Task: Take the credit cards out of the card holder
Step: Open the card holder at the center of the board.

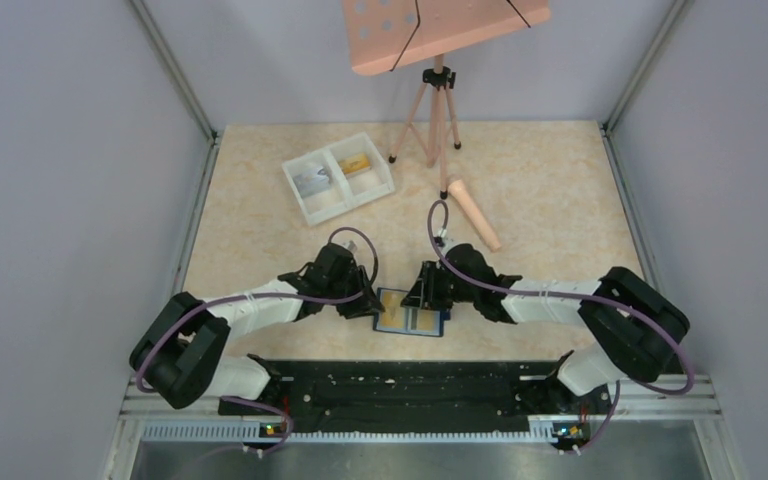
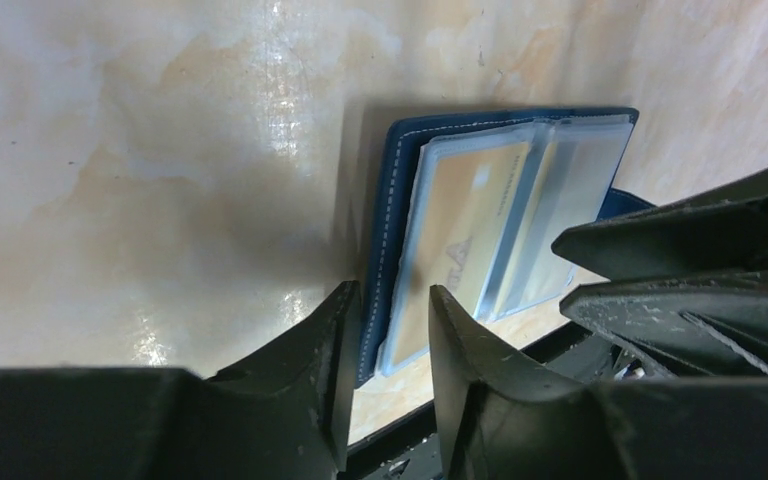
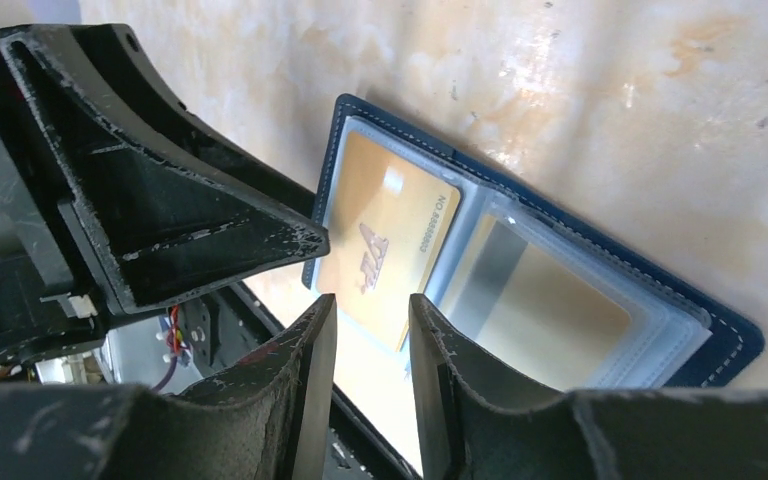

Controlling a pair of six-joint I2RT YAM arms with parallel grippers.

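Note:
The blue card holder (image 1: 410, 312) lies open on the table near the front edge, between both grippers. In the left wrist view my left gripper (image 2: 390, 320) is open, its fingertips either side of the card holder's (image 2: 385, 250) stitched edge and clear sleeve. A yellow credit card (image 2: 465, 230) shows inside that sleeve. In the right wrist view my right gripper (image 3: 372, 315) is open. A yellow credit card (image 3: 385, 240) lies fully inside its clear pocket. A second card (image 3: 550, 300) sits in the neighbouring clear pocket.
A white two-compartment tray (image 1: 308, 205) stands at the back left, with a grey card (image 1: 312, 181) and a yellow card (image 1: 357, 164) in it. A tripod (image 1: 438, 110) carrying a pink board and a pink cylinder (image 1: 475, 215) stand behind. The black base rail (image 1: 410, 385) runs just in front of the holder.

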